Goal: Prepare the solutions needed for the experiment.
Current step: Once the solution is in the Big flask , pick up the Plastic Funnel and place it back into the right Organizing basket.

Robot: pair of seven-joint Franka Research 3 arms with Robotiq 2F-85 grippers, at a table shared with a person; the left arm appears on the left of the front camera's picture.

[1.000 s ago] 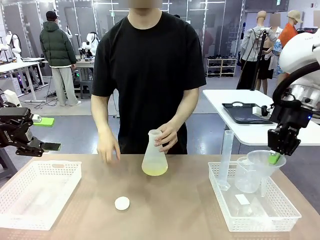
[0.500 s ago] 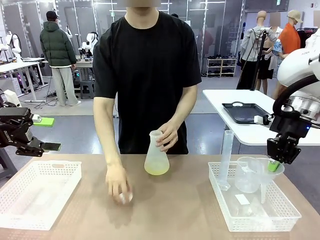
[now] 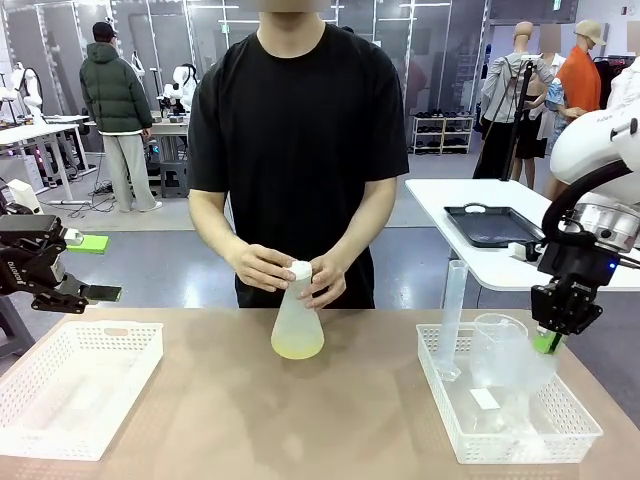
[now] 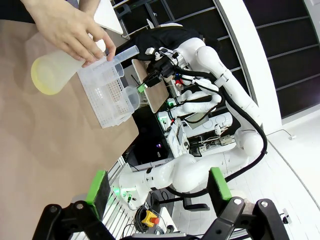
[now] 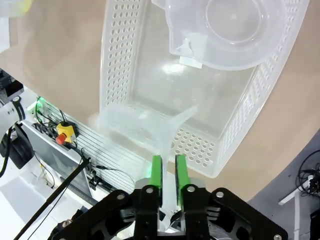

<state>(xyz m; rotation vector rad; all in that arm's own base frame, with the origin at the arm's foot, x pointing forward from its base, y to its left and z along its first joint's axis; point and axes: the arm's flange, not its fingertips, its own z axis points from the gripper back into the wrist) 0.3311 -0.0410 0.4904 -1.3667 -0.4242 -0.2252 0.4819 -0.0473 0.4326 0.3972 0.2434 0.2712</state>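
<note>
A shallow layer of yellow-green liquid [image 3: 297, 348] sits in the bottom of a frosted flask [image 3: 297, 322] that stands on the table [image 3: 200, 400] near its far middle edge. The person has one hand [image 3: 260, 268] on the white cap at the flask's top and the other hand [image 3: 327, 283] around its neck. The left gripper [image 3: 98, 268] hangs off the table's left end, above and beyond the left basket [image 3: 105, 326], with its jaws wide open and empty. The right gripper [image 5: 168, 161] hovers over the far end of the right basket [image 5: 115, 60]. Its green pads are only slightly apart, and the rim of a blurred clear funnel [image 5: 135, 125] lies between them. I cannot tell whether they grip it. A beaker [image 5: 235, 30] rests in the same basket.
</note>
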